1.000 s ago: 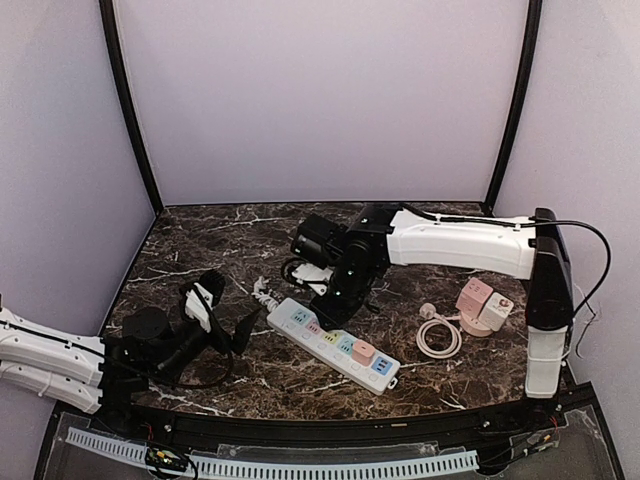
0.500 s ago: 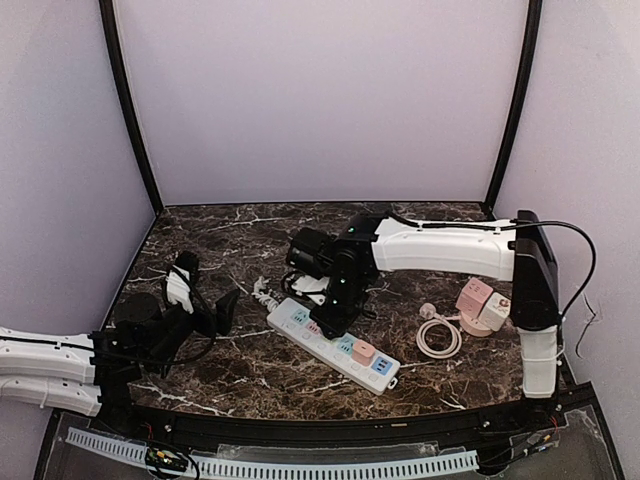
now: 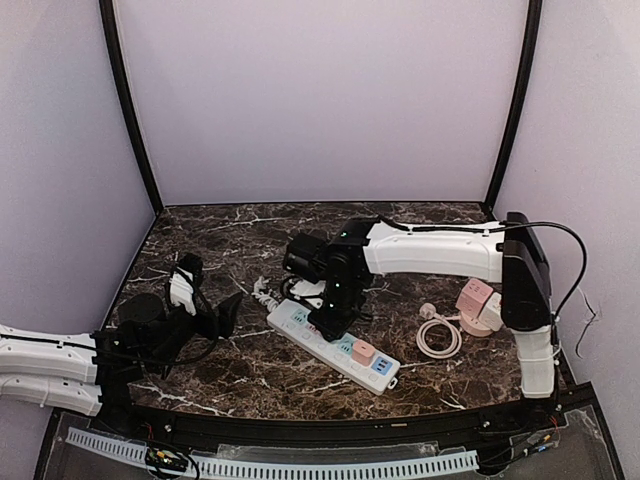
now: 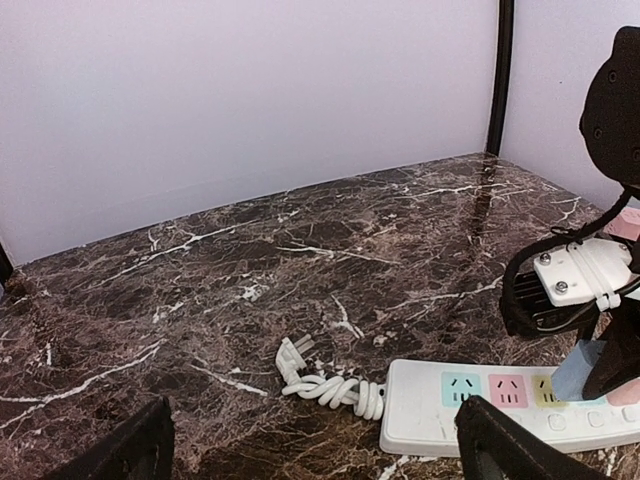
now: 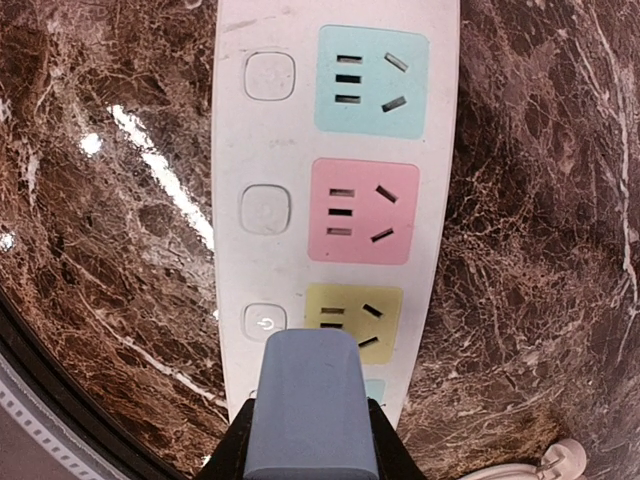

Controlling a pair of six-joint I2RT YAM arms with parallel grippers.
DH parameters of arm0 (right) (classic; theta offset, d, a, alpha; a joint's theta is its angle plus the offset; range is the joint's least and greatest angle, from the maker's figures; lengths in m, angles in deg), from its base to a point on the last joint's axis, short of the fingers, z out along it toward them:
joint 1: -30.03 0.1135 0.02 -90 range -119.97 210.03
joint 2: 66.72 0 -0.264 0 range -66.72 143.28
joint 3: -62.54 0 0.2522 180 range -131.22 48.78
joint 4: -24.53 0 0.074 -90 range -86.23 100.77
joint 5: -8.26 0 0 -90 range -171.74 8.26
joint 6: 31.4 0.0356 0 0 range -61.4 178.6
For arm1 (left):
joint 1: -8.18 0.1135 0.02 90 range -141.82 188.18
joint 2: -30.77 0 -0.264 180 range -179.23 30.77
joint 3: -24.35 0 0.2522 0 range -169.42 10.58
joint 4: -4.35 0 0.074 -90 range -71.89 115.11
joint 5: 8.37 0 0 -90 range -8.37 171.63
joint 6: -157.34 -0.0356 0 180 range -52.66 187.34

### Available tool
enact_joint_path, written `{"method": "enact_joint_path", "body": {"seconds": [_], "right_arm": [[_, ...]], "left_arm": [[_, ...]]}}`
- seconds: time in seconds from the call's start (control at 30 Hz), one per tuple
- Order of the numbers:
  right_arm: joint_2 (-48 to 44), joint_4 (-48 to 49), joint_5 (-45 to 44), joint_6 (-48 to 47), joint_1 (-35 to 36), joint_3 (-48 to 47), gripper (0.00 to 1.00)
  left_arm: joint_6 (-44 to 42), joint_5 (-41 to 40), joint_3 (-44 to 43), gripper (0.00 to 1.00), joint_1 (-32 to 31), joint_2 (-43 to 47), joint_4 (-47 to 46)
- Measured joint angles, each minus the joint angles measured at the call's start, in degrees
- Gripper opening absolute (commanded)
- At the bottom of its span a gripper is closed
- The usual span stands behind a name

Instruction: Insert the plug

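A white power strip [image 3: 330, 345] with coloured sockets lies on the marble table. My right gripper [image 3: 328, 318] hangs over its middle, shut on a blue-grey plug [image 5: 310, 405]. In the right wrist view the plug sits just above the yellow socket [image 5: 352, 320], with the pink socket [image 5: 362, 212] and cyan socket [image 5: 370, 80] beyond it. I cannot tell whether the plug touches the strip. My left gripper [image 3: 205, 312] is open and empty, left of the strip. In its own view the strip's end [image 4: 500, 405] and the blue plug [image 4: 578, 370] show at the right.
The strip's bundled white cord and plug [image 4: 330, 385] lie at its left end. A pink plug [image 3: 362, 350] sits in the strip. Pink adapters [image 3: 478, 300] and a coiled white cable [image 3: 440, 335] lie at the right.
My right gripper has moved down with the blue plug, closer over the strip. My left arm pulled back to the left, away from the strip's end.
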Motion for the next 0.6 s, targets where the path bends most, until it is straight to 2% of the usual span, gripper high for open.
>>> {"method": "enact_joint_path", "body": {"seconds": [0.6], "right_arm": [[1.33,-0.02,-1.42,-0.11,0.0,-0.52,0.0]], "left_arm": [[0.09,0.26,0.02,0.99,0.0,0.0,-0.02]]}}
